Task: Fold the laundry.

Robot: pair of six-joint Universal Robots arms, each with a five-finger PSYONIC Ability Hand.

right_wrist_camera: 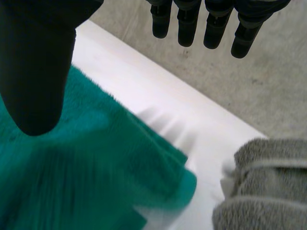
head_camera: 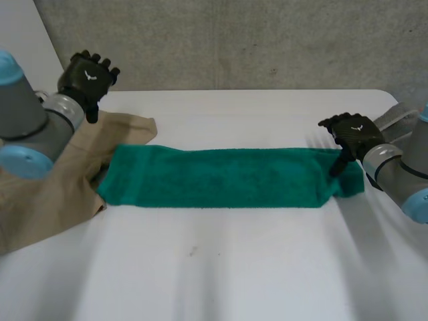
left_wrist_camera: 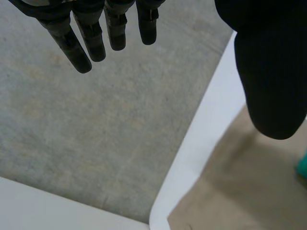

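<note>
A green towel (head_camera: 221,177), folded into a long strip, lies across the middle of the white table (head_camera: 221,267). My right hand (head_camera: 353,134) hovers over its right end, open, with its fingers (right_wrist_camera: 192,24) straight and its thumb (right_wrist_camera: 36,72) spread above the green towel (right_wrist_camera: 96,167); nothing is held. My left hand (head_camera: 87,75) is raised over the table's far left corner, open and empty, fingers (left_wrist_camera: 96,33) straight. Under it lies a beige cloth (head_camera: 47,194), spread loosely at the table's left side, and the green strip's left end rests on it.
A folded grey towel (right_wrist_camera: 264,191) sits at the table's right edge, beside my right hand. The beige cloth (left_wrist_camera: 240,191) reaches close to the table's rounded corner (left_wrist_camera: 163,215). Grey floor lies beyond the far edge.
</note>
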